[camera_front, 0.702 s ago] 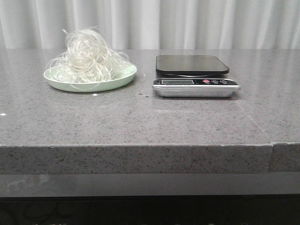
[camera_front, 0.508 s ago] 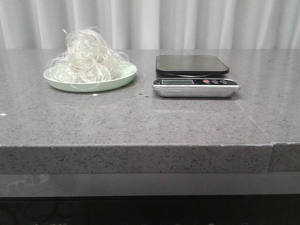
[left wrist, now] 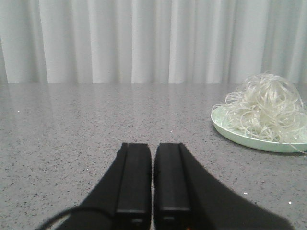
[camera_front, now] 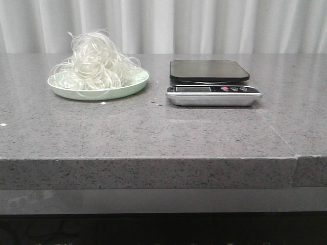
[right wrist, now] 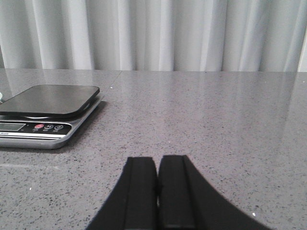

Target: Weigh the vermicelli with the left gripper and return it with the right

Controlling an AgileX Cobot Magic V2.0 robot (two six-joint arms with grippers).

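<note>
The vermicelli (camera_front: 97, 64) is a fluffy mound of whitish curly strands on a pale green plate (camera_front: 130, 88) at the back left of the table. It also shows in the left wrist view (left wrist: 266, 106), on its plate (left wrist: 249, 141). A kitchen scale (camera_front: 210, 81) with a black platform stands to the plate's right; it also shows in the right wrist view (right wrist: 45, 112). My left gripper (left wrist: 153, 146) is shut and empty, low over the table, apart from the plate. My right gripper (right wrist: 158, 159) is shut and empty, to the side of the scale. Neither gripper shows in the front view.
The grey speckled stone table (camera_front: 163, 127) has a front edge (camera_front: 153, 159) and a seam at the right (camera_front: 295, 155). A few small white crumbs (camera_front: 103, 103) lie near the plate. White curtains (camera_front: 204, 25) hang behind the table.
</note>
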